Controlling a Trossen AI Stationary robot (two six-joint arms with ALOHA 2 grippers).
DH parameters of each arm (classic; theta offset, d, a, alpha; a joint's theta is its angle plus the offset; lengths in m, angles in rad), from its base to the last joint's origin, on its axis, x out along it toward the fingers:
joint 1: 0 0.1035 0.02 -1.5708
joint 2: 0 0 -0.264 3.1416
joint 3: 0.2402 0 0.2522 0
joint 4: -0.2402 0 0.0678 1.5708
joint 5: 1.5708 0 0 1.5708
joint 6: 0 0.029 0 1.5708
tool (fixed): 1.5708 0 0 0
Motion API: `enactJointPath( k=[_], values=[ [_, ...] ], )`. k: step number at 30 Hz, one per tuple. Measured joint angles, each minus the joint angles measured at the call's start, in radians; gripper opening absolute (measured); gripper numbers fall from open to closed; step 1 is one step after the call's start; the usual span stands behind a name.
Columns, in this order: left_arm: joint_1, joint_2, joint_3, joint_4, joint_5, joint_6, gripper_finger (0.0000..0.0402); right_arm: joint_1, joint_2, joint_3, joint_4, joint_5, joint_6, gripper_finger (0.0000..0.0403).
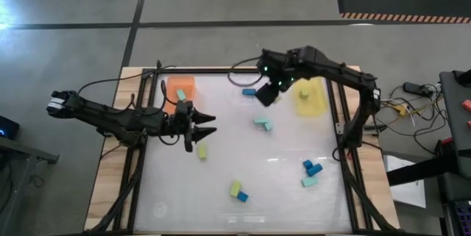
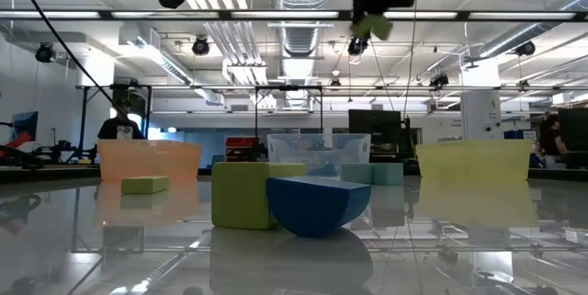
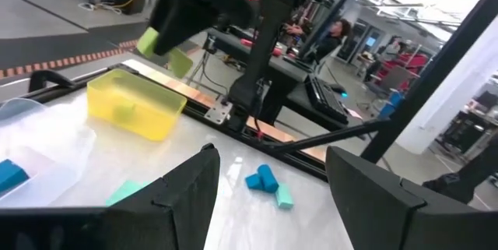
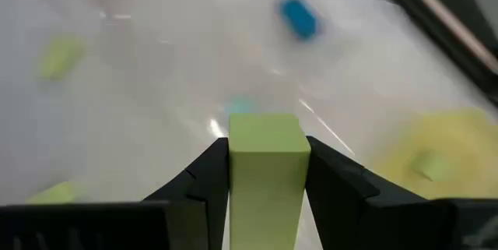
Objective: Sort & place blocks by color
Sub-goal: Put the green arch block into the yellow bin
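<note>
My right gripper (image 1: 266,95) hangs high over the table's far middle, between the clear tray (image 1: 246,85) and the yellow tray (image 1: 310,98). It is shut on a yellow-green block (image 4: 264,164). My left gripper (image 1: 204,124) is open and hovers over the table's left half, just past the orange tray (image 1: 180,89). Its fingers stand wide apart in the left wrist view, with nothing between them. Loose blocks lie flat on the table: a teal one (image 1: 263,124), a yellow-green one (image 1: 202,151), and blue and teal ones (image 1: 312,167). Another yellow-green block (image 4: 426,164) lies in the yellow tray. My right gripper pinches the yellow-green block by two opposite side faces (image 4: 233,180), one finger on each. The fingers point down from above. The block is lifted clear, high over the table, and sticks out below the fingertips (image 2: 372,27).
A yellow-green and a blue block (image 1: 238,192) lie together near the table's near edge. A blue block (image 1: 249,91) lies in the clear tray. A black frame rail (image 1: 340,118) borders the table. Bare table surface lies in the middle (image 1: 243,148).
</note>
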Motion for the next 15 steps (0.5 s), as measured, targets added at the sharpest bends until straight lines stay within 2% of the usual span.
enactJointPath(
  k=[8, 15],
  values=[
    [0.000, 0.000, 0.000, 0.000, -0.018, 0.000, 0.0219, -0.216, -0.011, -0.116, -0.003, -0.004, -0.045, 0.0126],
    [0.000, 0.000, 0.000, 0.001, -0.019, -0.001, 0.0219, -0.394, -0.029, -0.305, 0.050, -0.008, -0.079, 0.0126]
  ],
)
